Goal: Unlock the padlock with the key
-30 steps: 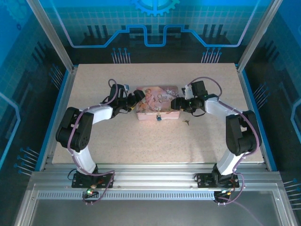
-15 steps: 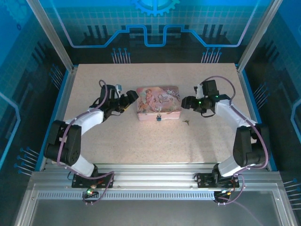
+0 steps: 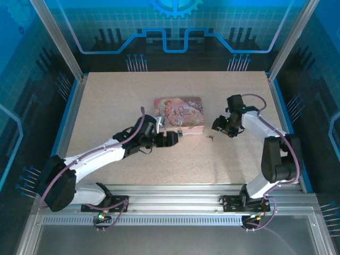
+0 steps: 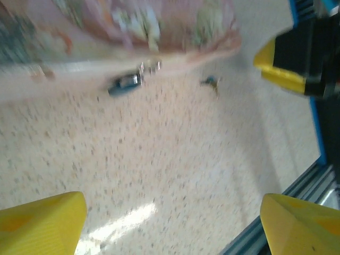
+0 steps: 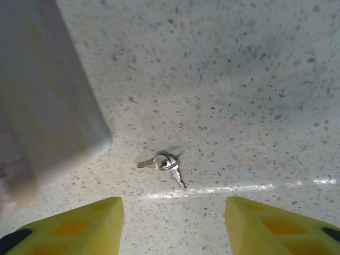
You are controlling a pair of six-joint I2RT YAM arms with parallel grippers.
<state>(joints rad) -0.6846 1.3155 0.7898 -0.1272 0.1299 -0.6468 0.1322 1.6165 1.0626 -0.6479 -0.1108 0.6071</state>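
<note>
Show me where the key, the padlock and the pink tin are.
key (image 5: 165, 163), right wrist view, its head
padlock (image 3: 180, 132), top external view, its body
pink tin (image 3: 178, 110), top external view, its lid

The tin (image 3: 179, 112) sits near the middle of the table (image 3: 106, 95), with the padlock (image 3: 180, 132) against its near wall. The key (image 3: 211, 138) lies flat on the table to the padlock's right, apart from the tin's near right corner. My left gripper (image 3: 173, 139) is before the tin, just left of the padlock; my right gripper (image 3: 219, 126) is just behind and right of the key.
</note>
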